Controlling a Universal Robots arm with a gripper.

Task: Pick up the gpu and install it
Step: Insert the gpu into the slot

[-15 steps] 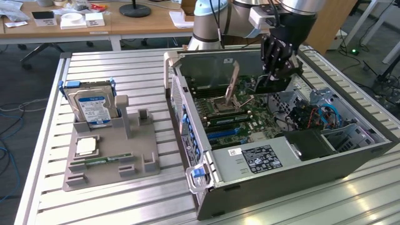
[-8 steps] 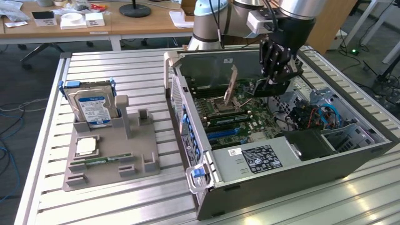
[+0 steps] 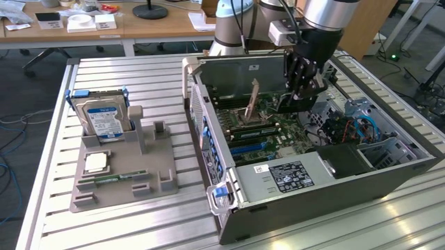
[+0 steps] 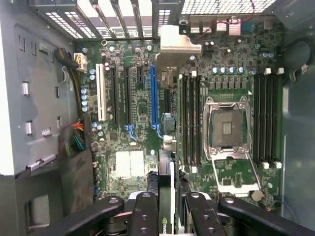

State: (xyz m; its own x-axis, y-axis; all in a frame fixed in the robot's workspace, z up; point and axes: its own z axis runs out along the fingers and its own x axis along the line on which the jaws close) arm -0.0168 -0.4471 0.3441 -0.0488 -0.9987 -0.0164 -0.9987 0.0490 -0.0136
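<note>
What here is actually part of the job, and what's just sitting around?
In the job: hand clamped on the gpu; open computer case; its motherboard.
Lying about: hard drive, processor chip, memory stick, all on the grey holder.

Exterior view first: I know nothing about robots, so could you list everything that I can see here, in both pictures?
table: one, silvery, slatted, under everything
computer case: one, grey, open, on the table
motherboard: one, green, inside the case
holder: one, grey, on the table at the exterior view's left of the case
hard drive: one, blue-white label, standing in the holder
processor chip: one, silvery, flat on the holder
memory stick: one, green, lying in the holder
desk: one, wooden, behind the table
gpu: one, dark, silvery bracket, over the motherboard
robot arm: one, silvery, reaching into the case
gripper: one, black, shut on the gpu
</note>
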